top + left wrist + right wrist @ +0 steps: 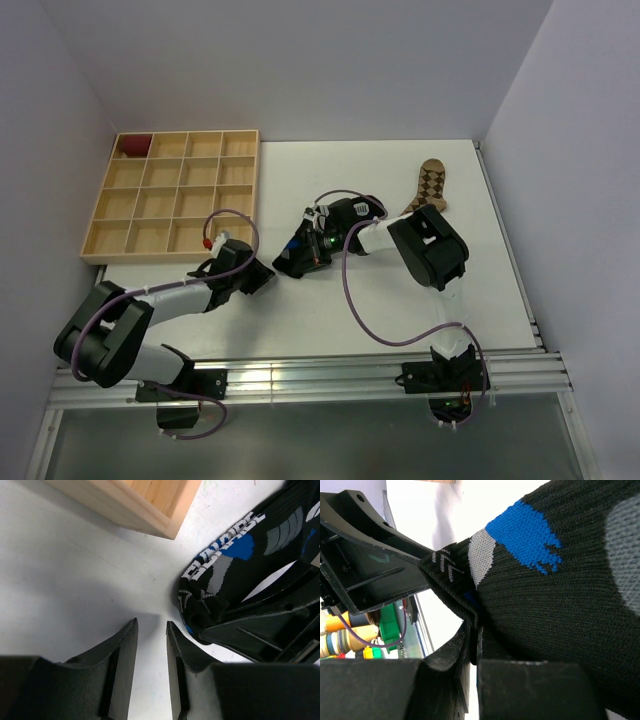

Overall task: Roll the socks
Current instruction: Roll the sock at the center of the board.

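A black sock (298, 243) with blue and grey patches lies bunched mid-table. My right gripper (293, 262) is shut on its edge; the right wrist view shows the sock (545, 580) pinched between the closed fingers of the gripper (474, 630). My left gripper (262, 280) sits just left of it, on the table. In the left wrist view the left gripper (151, 627) has a narrow gap with only bare table in it, and the sock (235, 560) is up to the right. A brown argyle sock (431, 186) lies flat at the far right.
A wooden compartment tray (175, 195) stands at the far left, with a red item (133, 146) in its back-left cell. Its corner (165, 515) is close ahead of the left gripper. The right gripper's black body (270, 625) lies right of the left fingers.
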{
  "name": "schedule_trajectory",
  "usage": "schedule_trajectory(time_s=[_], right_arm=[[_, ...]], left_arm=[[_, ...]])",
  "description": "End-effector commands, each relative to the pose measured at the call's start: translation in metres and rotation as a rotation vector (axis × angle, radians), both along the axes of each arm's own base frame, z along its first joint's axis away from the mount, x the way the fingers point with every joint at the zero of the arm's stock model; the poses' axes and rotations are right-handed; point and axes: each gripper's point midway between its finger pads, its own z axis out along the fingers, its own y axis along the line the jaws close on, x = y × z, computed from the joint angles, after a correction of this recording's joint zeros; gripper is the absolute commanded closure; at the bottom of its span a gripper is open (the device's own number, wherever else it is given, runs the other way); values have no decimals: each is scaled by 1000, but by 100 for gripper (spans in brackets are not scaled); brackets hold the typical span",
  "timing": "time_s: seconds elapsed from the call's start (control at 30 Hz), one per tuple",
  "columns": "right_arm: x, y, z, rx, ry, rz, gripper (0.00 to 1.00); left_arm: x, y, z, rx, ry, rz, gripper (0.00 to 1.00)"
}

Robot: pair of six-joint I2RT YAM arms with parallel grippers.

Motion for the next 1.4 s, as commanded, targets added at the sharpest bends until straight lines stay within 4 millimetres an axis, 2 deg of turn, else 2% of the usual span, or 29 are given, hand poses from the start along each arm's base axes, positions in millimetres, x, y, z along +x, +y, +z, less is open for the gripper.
schedule_trajectory(time_s=[0.0,0.23,0.43,1.0,1.37], right_arm=[[2,-11,-31,-100,47,-53,100],[4,-12,-33,-104,51,-57,100],[4,-12,-34,-110,47,-58,100],[3,-12,-35,-111,56,-48,100],[2,-12,-37,-118,67,-45,100]], left_arm=[[12,-11,10,-41,-45,-14,64],[15,-15,8,-54,-58,-25,59],[17,-19,17,-87,-99,-37,53],[33,-21,11,-46,-86,-17,53],[23,-6,-21,45,55,42,53]])
